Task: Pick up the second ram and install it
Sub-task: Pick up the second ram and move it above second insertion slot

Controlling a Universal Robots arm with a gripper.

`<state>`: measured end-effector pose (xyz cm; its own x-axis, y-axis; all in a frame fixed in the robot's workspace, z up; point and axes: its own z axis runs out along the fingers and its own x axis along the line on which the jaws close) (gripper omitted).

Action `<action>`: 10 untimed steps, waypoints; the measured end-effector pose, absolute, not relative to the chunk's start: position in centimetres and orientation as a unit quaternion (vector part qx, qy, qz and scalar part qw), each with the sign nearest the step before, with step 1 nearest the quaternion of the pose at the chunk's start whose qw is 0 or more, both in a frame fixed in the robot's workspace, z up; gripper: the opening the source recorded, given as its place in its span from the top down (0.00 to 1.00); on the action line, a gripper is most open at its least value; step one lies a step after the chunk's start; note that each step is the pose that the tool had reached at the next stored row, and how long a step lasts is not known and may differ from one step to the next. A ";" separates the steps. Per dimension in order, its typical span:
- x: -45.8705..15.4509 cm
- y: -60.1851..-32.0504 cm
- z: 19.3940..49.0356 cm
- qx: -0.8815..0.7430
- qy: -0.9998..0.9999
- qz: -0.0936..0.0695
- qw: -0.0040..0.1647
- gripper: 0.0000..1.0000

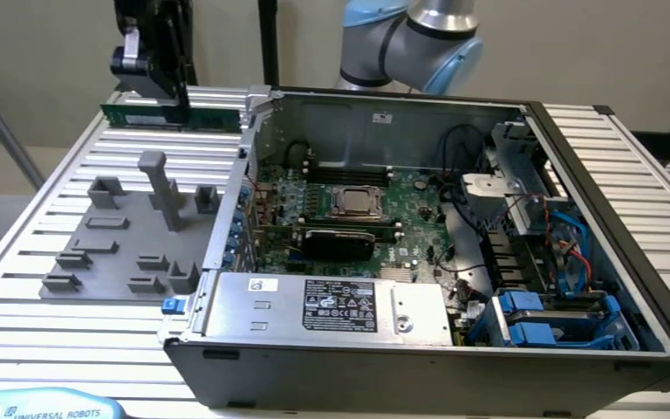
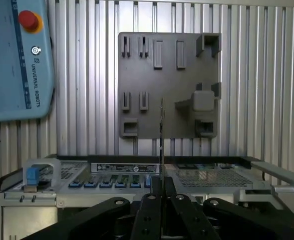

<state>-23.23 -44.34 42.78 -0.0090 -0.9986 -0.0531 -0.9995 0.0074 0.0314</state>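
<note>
The ram (image 1: pixel 213 118) is a thin green stick with small dark chips. The gripper (image 1: pixel 179 112) clamps it level and on edge, just outside the case's (image 1: pixel 405 375) far corner, on the exterior view's left.

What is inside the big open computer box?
A green motherboard with a silver processor, a black card, cables and blue drive holders. The grey power supply hides whatever lies under it.
</note>
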 end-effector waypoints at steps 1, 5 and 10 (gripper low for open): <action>-22.8 -44.3 42.7 -0.704 0.710 0.030 0.008 0.87; -21.0 -44.1 42.5 -0.704 0.710 0.030 0.008 0.87; -18.7 -43.5 41.8 -0.704 0.710 0.030 0.008 0.87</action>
<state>-18.71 -43.48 41.76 -0.0091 -0.9985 -0.0536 -0.9995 0.0073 0.0320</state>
